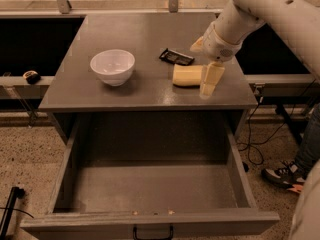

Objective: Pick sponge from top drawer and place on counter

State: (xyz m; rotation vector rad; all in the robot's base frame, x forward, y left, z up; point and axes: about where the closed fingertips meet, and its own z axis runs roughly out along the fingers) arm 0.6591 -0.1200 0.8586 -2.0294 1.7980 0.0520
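The pale yellow sponge (pixel 186 76) lies flat on the grey counter (pixel 140 39), right of the middle and near the front edge. My gripper (pixel 204 63) hangs just to the right of the sponge, open. One yellow-padded finger (pixel 211 79) points down beside the sponge's right end; the other fingertip (pixel 197 45) sits behind it. The sponge rests on the counter and is not lifted. The top drawer (pixel 150 189) is pulled fully out below the counter, its speckled floor bare, with the black handle (pixel 152 232) at the front.
A white bowl (pixel 112 66) stands on the counter's left half. A flat black object (pixel 176 57) lies behind the sponge. Cables (pixel 255 144) and a person's shoe (pixel 282 176) are on the floor to the right. A rail runs along both sides.
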